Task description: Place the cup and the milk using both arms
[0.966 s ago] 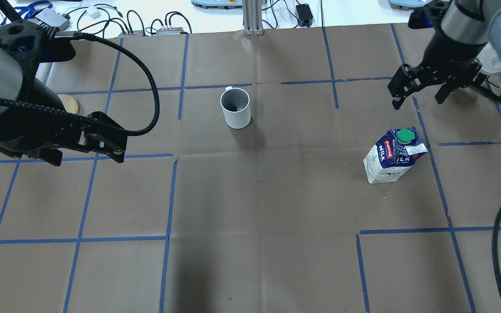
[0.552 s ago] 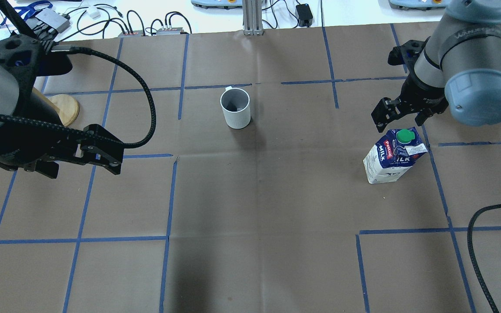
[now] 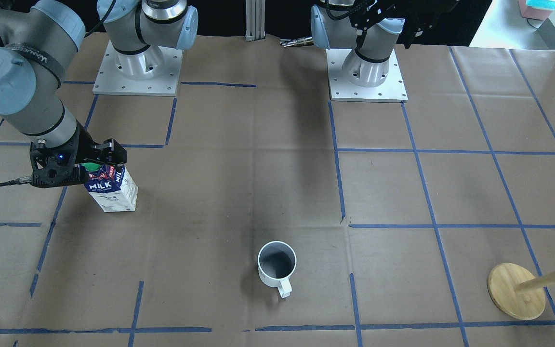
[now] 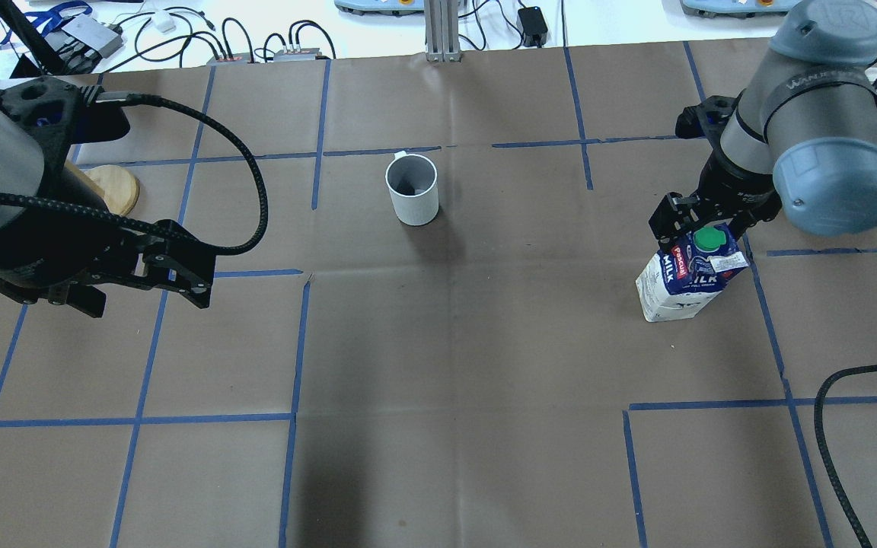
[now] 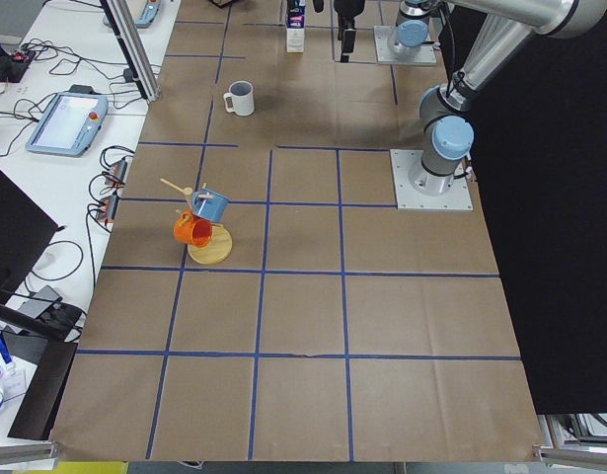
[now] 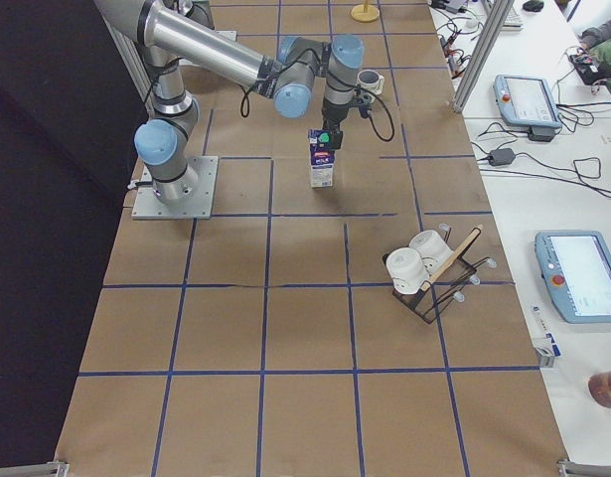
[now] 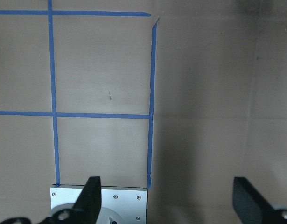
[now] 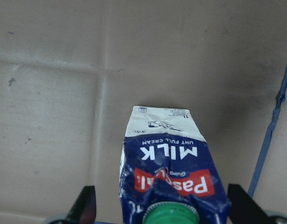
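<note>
The milk stands upright at the table's right; it also shows in the front view and the right wrist view. My right gripper is open, its fingers on either side of the carton's green-capped top, apart from it. The cup stands upright at mid table, handle toward the far side, and shows in the front view too. My left gripper is open and empty, high over the left side and far from the cup. Its wrist view shows only bare paper, tape and part of an arm base plate.
A wooden mug stand with a blue and an orange cup stands at the far left. A rack with white cups sits at the right end. The arm base plates lie on the robot's side. Cables run along the back edge.
My right gripper has come down and toward the milk, from behind it to straddling its top. My left gripper has shifted slightly nearer. The cup and milk have not moved.
</note>
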`<state>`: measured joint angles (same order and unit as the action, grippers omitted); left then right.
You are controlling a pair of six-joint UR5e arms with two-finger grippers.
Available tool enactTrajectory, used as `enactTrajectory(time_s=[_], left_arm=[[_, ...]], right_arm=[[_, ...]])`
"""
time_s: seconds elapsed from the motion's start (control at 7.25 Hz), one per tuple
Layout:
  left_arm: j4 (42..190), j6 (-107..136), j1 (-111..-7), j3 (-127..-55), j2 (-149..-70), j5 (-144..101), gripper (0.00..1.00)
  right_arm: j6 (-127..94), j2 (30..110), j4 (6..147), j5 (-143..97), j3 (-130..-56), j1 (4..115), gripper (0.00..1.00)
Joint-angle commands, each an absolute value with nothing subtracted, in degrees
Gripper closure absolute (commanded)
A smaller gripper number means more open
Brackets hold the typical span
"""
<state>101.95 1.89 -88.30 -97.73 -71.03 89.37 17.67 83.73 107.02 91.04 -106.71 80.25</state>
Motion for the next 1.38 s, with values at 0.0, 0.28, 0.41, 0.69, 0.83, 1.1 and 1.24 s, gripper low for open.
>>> enactTrajectory(time_s=[0.0,0.28,0.41,0.69,0.83,1.1,1.24], left_arm=[[101.9,1.9,-87.1,-99.0,-73.3,89.4,0.00],[101.9,1.9,-86.8,-99.1,-73.7,89.4,0.00],[101.9,2.0,-86.7,-99.1,-73.7,89.4,0.00],[101.9,2.0,-86.6,-99.1,-73.5,89.5,0.00],[101.9,2.0,-86.6,-99.2,-73.4,89.5,0.00],[101.9,2.0,-86.6,-99.2,-73.4,89.5,0.00],[101.9,2.0,-86.6,-99.2,-73.3,89.4,0.00]], right_arm=[[17.4,83.8,103.3,92.9,-106.7,80.2,0.01],[16.2,83.8,102.0,93.1,-106.6,80.3,0.22],[15.0,83.8,102.1,93.1,-106.1,80.3,0.33],[14.9,83.9,102.9,92.9,-105.9,80.3,0.42],[14.9,84.0,102.9,92.8,-105.6,80.3,0.42],[14.7,84.1,99.4,92.9,-98.6,80.5,0.41],[12.9,83.3,95.1,92.5,-93.2,80.7,0.41]])
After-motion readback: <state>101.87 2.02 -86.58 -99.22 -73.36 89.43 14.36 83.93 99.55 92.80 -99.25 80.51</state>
